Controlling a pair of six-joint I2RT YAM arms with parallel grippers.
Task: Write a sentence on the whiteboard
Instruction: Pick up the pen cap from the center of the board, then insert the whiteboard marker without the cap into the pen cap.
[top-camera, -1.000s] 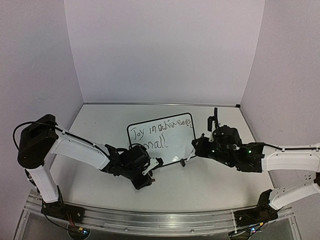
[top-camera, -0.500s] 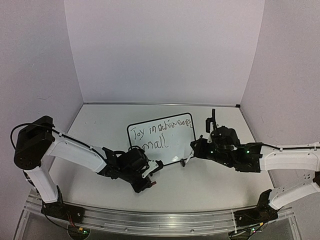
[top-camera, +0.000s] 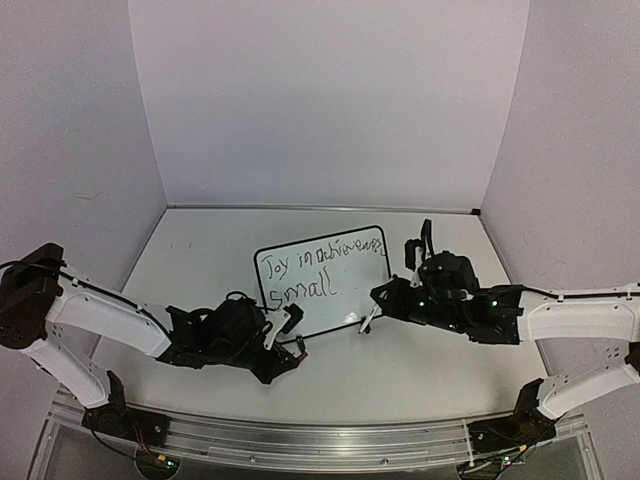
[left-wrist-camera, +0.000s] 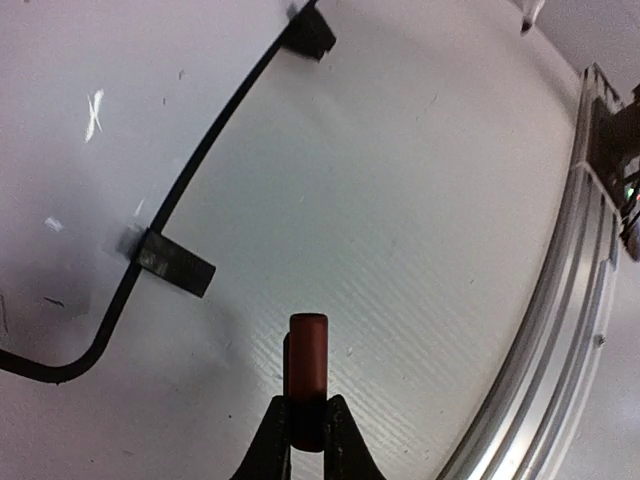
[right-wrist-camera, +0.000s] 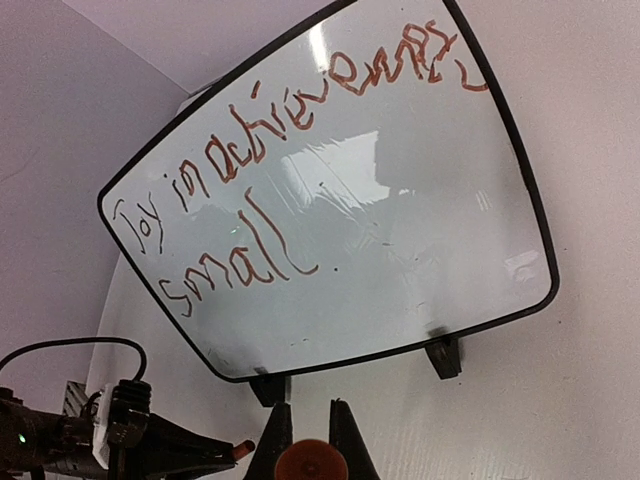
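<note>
The whiteboard (top-camera: 345, 300) stands tilted on two black clip feet (left-wrist-camera: 176, 265) mid-table, with red writing "Joy in achievement" and "small" (right-wrist-camera: 235, 255) on it. My left gripper (top-camera: 288, 346) is low on the table just in front of the board's near left corner, shut on a short red-brown cap (left-wrist-camera: 307, 355) that sticks out past the fingertips. My right gripper (top-camera: 372, 314) sits at the board's near right edge, shut on a marker whose orange-red round end (right-wrist-camera: 303, 463) shows between its fingers (right-wrist-camera: 283, 425). The left gripper (right-wrist-camera: 195, 455) also shows in the right wrist view.
An aluminium rail (top-camera: 320, 438) runs along the near table edge, close to the right of my left gripper (left-wrist-camera: 308, 420) as the left wrist view shows it. Pale walls (top-camera: 330, 100) enclose the back and sides. Bare white table (top-camera: 420, 370) lies in front of the board.
The left arm has drawn back and down to the left, off the board, and its jaws still hold the red cap. The word "small" is now uncovered. The right gripper edged slightly left.
</note>
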